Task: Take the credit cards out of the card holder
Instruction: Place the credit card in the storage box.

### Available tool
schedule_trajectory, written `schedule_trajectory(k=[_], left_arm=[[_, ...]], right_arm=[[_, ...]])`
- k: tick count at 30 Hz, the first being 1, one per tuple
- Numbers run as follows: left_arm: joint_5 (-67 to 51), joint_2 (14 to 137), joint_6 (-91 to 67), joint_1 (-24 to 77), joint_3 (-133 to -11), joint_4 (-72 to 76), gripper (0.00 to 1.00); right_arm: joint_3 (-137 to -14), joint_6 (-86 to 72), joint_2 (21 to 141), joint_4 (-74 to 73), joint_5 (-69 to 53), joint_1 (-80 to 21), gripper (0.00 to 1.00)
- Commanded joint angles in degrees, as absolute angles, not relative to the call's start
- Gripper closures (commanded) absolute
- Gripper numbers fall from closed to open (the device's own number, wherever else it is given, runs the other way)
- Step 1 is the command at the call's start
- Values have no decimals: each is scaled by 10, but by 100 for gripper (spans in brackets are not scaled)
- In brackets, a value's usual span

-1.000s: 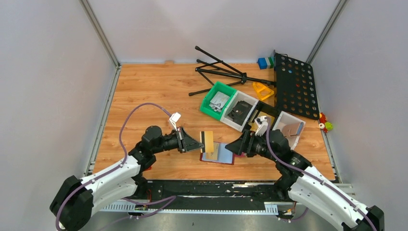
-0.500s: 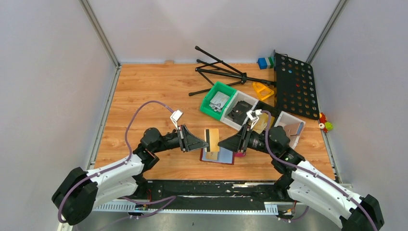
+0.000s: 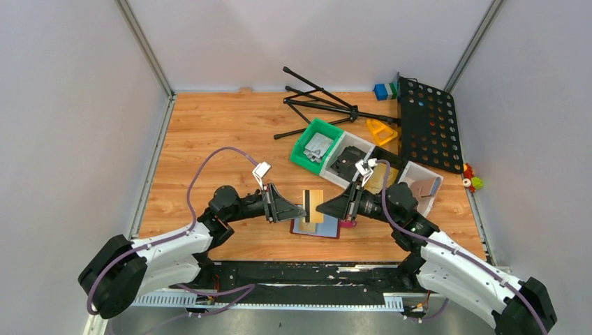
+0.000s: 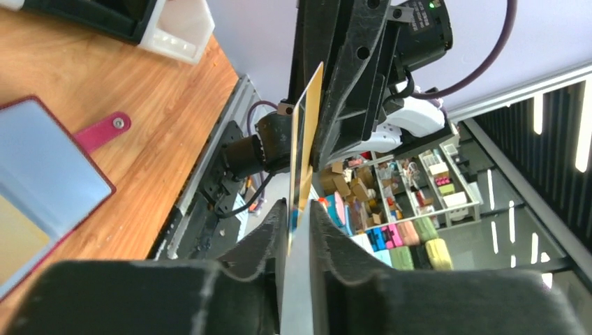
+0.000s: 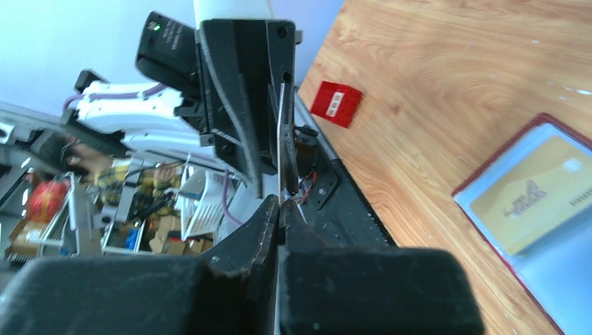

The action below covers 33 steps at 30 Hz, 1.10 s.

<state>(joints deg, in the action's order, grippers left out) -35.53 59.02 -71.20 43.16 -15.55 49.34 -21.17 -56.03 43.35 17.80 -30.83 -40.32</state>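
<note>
Card (image 3: 313,204), gold with a dark stripe, stands on edge above the near centre of the table (image 3: 209,139), with a gripper on either side. The right gripper (image 3: 322,206) reaches in from the right. Its fingers (image 5: 262,223) are pressed together on the card's edge, as the right wrist view shows. The left gripper (image 3: 301,208) reaches in from the left. Its fingers (image 4: 269,237) stand slightly apart with the card's opposite edge between them. In the left wrist view a narrow gap appears to separate only the right-hand finger from the card, though whether the other one touches it cannot be told. The card holder (image 3: 300,229) lies open and flat on the table directly beneath the card and both gripper tips. It is dark red at the border and pale blue-grey inside. Its snap tab (image 4: 105,129) lies flat on the wood beside it. A second card (image 5: 530,199), also gold, sits inside one of its pockets. A small red block (image 5: 336,103) rests on the table, apart from the holder. Farther back on the table are a green bin (image 3: 307,150), white bins (image 3: 352,162) touching it on the right, a black folding stand (image 3: 321,105) and a black perforated panel (image 3: 427,122).
</note>
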Motion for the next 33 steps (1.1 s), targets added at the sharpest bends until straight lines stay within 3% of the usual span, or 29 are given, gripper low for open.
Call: schedule_trajectory(k=[1,5,12,14,17,23,33], left_arm=[[-322,554,-615,435,-193,318,62],[-228,498,-493,435,-246,67,49],[-158,466,-432,435,-258,-59,34],[-154,467,-417,436,-257,-72,18],[-146,463,-404,435,-252,-78,1],[-94,448,-390,435,-249,-113,0],[-105,480,-381,435,-248,-101,0]], right_arm=[[-245,-515,394,23,-204,-403,100],[-291,-455,360,-169,-57,-403,100],[-340,-408,332,-334,193,-394,100],[-350,-389,335,-338,209,-380,100],[-370,-364,363,-345,221,-347,100],[-440,-328,472,-388,278,-271,100],[-557,-340,658,-434,378,-259,99]])
